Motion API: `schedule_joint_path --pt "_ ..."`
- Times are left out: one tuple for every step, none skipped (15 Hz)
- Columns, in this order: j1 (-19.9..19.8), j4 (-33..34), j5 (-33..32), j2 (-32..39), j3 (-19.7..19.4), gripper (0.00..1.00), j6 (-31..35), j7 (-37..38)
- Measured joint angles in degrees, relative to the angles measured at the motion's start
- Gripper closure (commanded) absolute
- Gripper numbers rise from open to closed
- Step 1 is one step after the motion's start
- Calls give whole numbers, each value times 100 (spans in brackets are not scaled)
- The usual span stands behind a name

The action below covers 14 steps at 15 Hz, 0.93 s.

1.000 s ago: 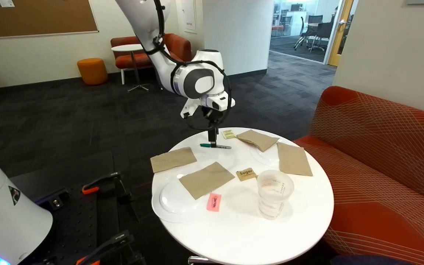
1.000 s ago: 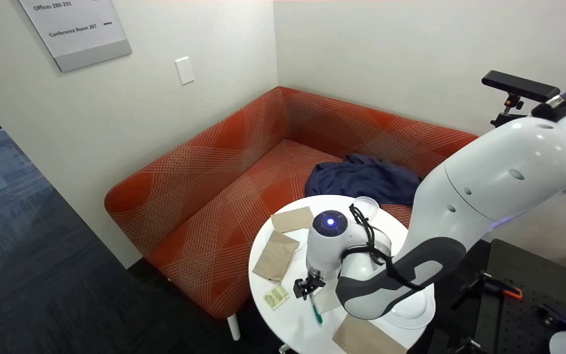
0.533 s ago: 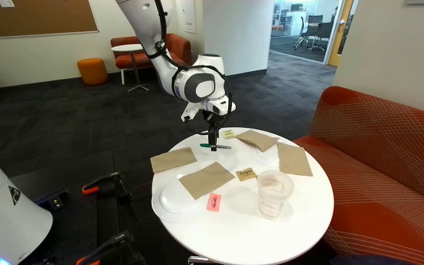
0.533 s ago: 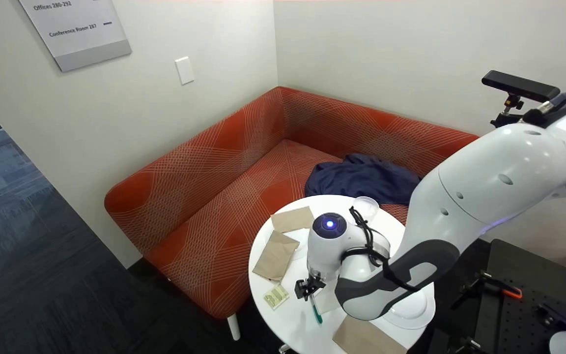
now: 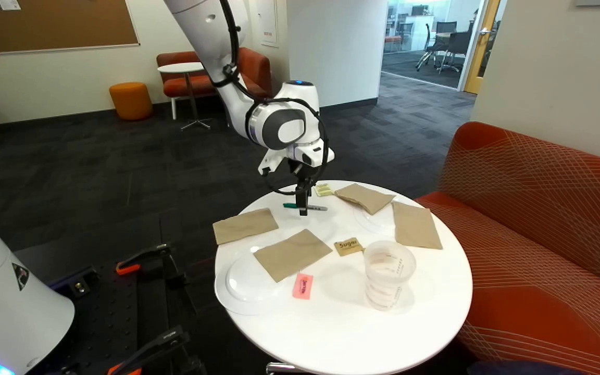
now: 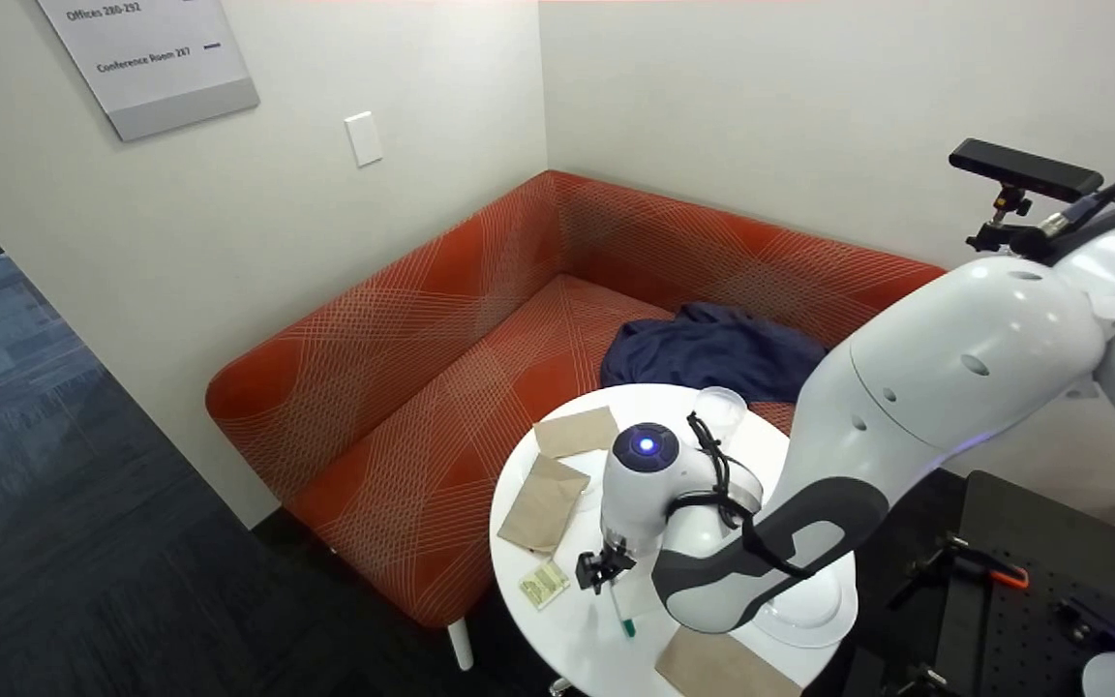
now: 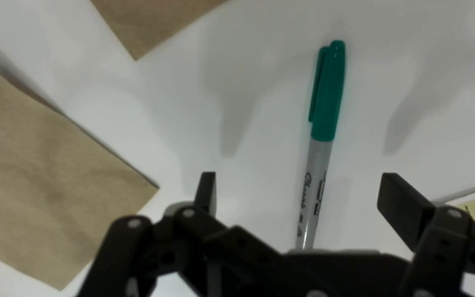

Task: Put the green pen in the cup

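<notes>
The green pen, with a green cap and grey barrel, lies flat on the white table; it shows in the wrist view and in both exterior views. My gripper is open, with one finger on each side of the pen's grey barrel and gaps on both sides. The barrel's end is hidden behind the gripper's body. In both exterior views the gripper is low over the table at the pen. The clear cup stands upright toward the table's other side; it also shows in an exterior view.
Several brown paper pieces lie on the round white table. A sugar packet, a pink packet and a yellow-green packet lie among them. A clear plate is near the edge. A red sofa borders the table.
My gripper has come down a little toward the table around the pen, and the arm has lowered with it. The pen and cup have not moved.
</notes>
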Motion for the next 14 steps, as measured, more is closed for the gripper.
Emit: schedule_joint_path --pt "0 55 20 42 1 26 0 0" --pt "0 111 40 82 1 34 0 0" --pt "-1 164 55 120 1 42 0 -1" --pt "-1 212 71 157 1 51 0 -1" --pt "-1 258 85 191 1 58 0 -1" --pt "-1 301 93 222 1 66 0 -1" --pt "-1 341 102 251 1 73 0 -1" --pt "-1 380 107 278 1 81 0 -1" --pt "-1 419 111 306 1 88 0 -1" --pt "-1 444 113 316 -2 95 -1 -1" --pt "-3 464 115 323 -2 100 -1 -1" --pt "-3 484 117 333 -3 100 -1 -1" --pt "-2 502 119 343 -3 97 -1 -1" --pt "-2 516 120 350 -3 97 -1 -1"
